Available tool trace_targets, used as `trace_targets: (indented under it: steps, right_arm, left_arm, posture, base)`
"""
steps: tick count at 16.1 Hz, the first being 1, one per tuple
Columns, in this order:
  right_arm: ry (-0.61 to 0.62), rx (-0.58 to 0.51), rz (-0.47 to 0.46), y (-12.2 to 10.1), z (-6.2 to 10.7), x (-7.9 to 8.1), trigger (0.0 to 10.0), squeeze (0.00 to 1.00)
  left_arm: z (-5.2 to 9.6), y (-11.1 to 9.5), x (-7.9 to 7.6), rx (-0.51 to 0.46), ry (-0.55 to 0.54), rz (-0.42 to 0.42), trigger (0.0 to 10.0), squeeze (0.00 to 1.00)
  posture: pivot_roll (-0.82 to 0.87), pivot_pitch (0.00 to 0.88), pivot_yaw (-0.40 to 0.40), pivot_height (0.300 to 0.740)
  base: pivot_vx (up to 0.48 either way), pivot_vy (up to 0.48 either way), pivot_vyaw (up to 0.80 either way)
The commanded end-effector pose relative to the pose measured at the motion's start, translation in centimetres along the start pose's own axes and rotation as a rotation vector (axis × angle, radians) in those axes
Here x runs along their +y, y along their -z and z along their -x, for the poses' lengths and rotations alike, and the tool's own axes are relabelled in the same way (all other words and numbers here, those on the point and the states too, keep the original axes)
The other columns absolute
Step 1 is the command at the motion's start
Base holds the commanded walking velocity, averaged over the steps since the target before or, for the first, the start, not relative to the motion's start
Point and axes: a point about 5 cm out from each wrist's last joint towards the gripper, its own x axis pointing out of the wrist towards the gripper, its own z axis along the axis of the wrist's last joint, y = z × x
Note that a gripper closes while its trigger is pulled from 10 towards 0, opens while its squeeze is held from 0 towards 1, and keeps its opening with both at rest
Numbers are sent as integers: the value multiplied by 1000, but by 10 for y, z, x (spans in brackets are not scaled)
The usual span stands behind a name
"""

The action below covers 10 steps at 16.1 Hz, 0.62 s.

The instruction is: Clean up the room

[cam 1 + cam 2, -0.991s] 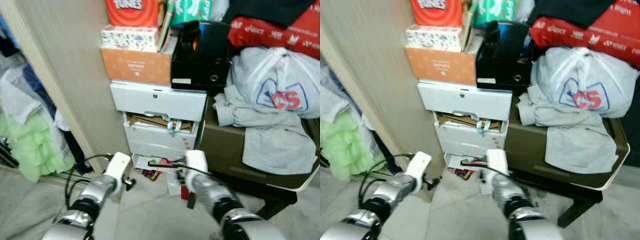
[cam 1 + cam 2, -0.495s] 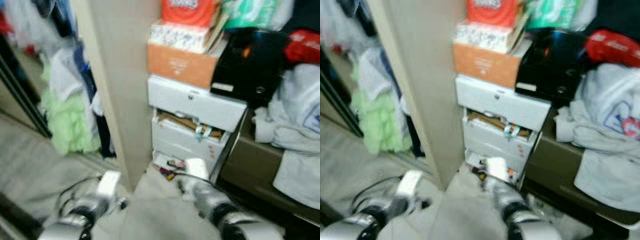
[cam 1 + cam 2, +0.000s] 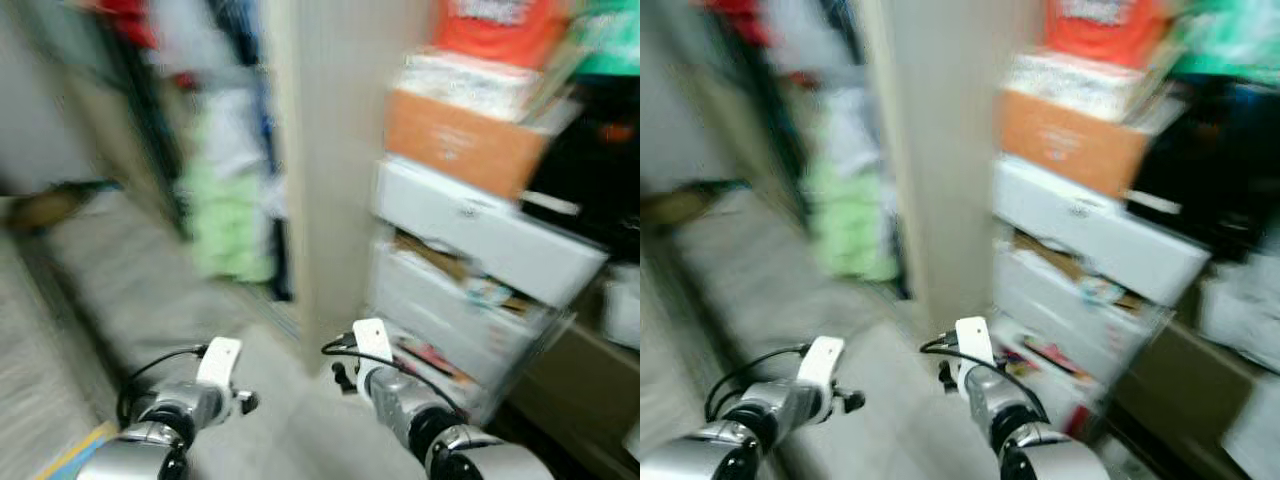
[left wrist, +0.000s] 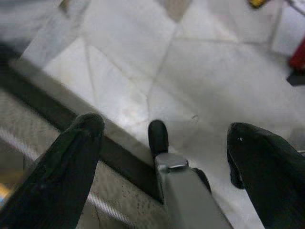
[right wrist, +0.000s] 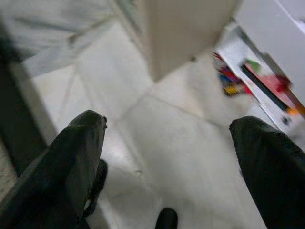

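The picture is blurred by motion. Both arms hang low in front of me over pale floor tiles (image 4: 190, 62). My left gripper (image 4: 167, 136) is open, its black fingers (image 4: 71, 157) wide apart with nothing between them. My right gripper (image 5: 167, 129) is open too and also holds nothing. Small coloured clutter (image 5: 264, 81) lies on the floor at the foot of a white drawer unit (image 3: 480, 270), just right of my right arm (image 3: 400, 400). A light green garment (image 3: 225, 220) hangs with other clothes at the left.
A beige partition (image 3: 335, 160) stands straight ahead, between the clothes and the drawers. An orange box (image 3: 460, 140) and a red pack sit on the drawer unit. A dark strip (image 4: 57, 119) borders a grey surface (image 3: 40, 370) at my left.
The whole view has swung to the left: drawers and boxes slid right, the hanging clothes and open floor came in. Both arms stay low with fingers spread.
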Motion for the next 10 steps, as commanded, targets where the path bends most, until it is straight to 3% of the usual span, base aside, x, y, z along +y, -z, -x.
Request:
trace_targets:
  steps: [1,5,10]
  right_arm:
    - [-7,-26,29,-7,0,0,10000,0]
    - [-11,-42,64,-11,0,2,10000,0]
    - [-29,-84,109,-17,1,6,10000,0]
  left_arm:
    - [-1,-3,-6,-12,10,17,10000,0]
    - [-1,-12,-10,-54,7,24,10000,0]
    - [1,-21,-7,-131,16,164,10000,0]
  posture:
    - [-112,0,5,740]
    - [-110,0,-2,740]
    - [-110,0,5,740]
  base:
    - [0,0,800]
    - [0,0,800]
    - [0,0,800]
